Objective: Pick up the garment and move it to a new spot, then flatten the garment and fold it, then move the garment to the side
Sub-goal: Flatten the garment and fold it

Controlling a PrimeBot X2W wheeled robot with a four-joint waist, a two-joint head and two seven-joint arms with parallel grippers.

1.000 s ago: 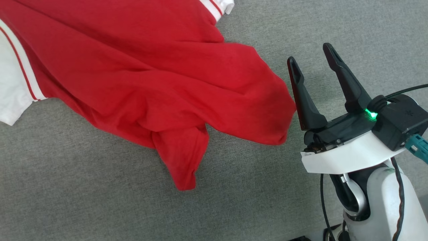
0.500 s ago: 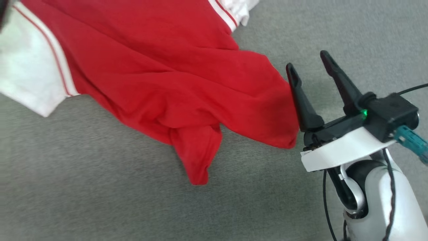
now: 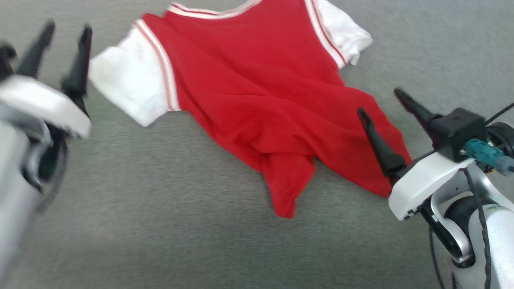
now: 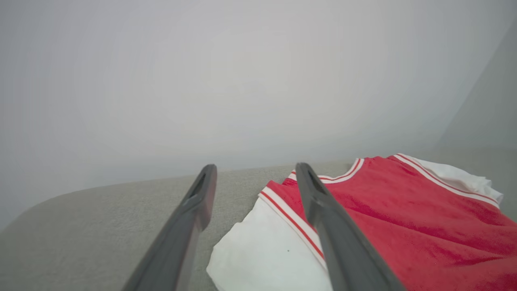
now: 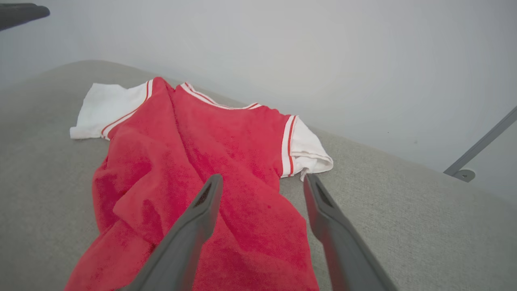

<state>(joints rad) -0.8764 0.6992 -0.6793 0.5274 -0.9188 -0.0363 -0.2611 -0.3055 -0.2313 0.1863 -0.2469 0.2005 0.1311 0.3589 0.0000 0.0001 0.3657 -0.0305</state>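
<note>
The left claw (image 3: 67,31), dark fingers apart and empty, hangs just left of the red jersey shirt with white sleeve ends (image 3: 261,92), which lies rumpled on the grey fabric surface (image 3: 160,208). The right claw (image 3: 379,102), also apart, hangs over its lower hem.

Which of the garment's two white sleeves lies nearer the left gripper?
The wide, flat sleeve at the head view's left, beside the left gripper. The other sleeve, smaller and bunched, lies on the far side of the garment's red body.
</note>
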